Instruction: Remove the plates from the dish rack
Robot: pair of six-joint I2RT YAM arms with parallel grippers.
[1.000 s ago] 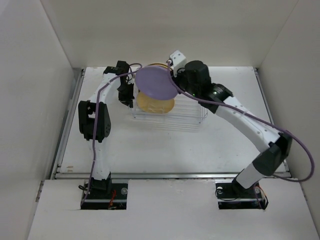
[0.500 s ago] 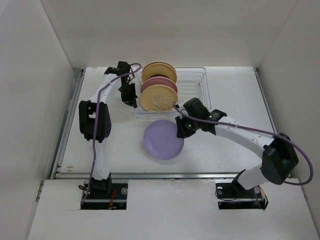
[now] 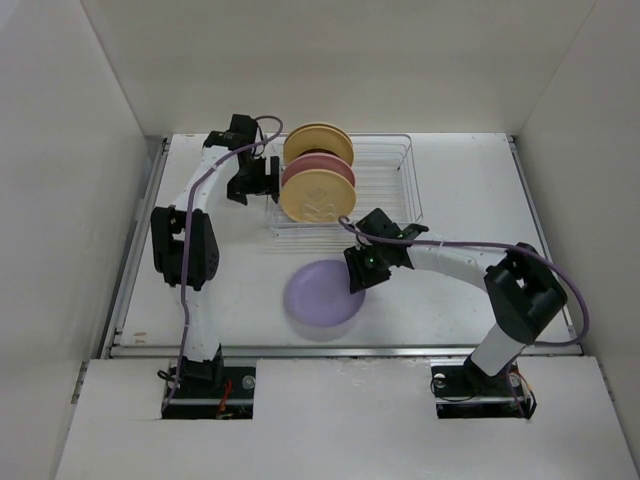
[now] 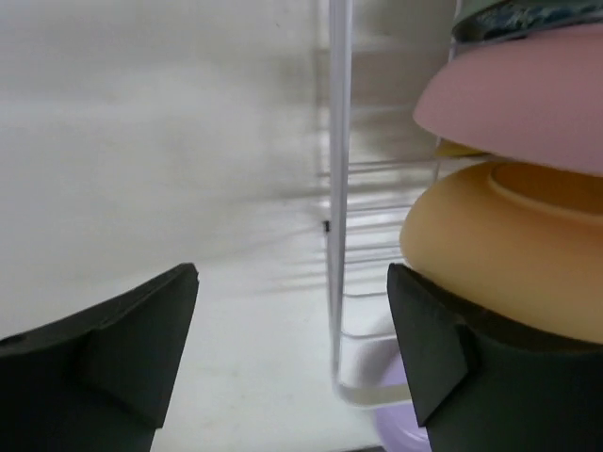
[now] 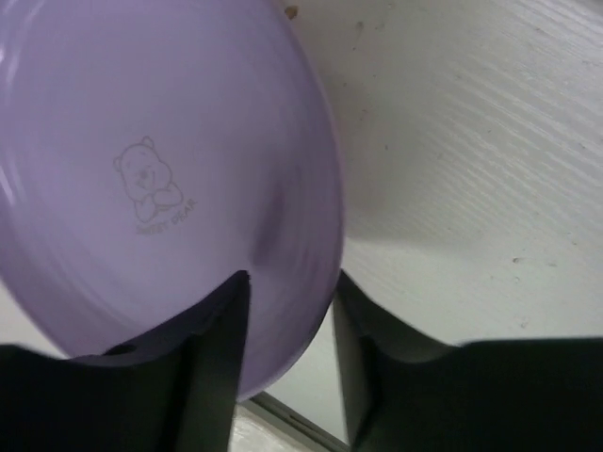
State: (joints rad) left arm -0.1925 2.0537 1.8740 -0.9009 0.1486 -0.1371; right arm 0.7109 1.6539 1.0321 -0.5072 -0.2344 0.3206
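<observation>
My right fingers (image 5: 212, 363) have opened around the rim of the lavender plate (image 5: 160, 188) low over the counter (image 3: 250, 262); my left fingers (image 4: 122, 348) stand apart beside the rack (image 4: 337, 188).

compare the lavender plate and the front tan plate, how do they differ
Pose: the lavender plate lies roughly flat in front of the dish rack; the front tan plate stands on edge inside it. Grip: the right pincer is open around the lavender plate's rim; no pincer holds the front tan plate. Colour: lavender against yellow-tan. Both are round and shallow.
</observation>
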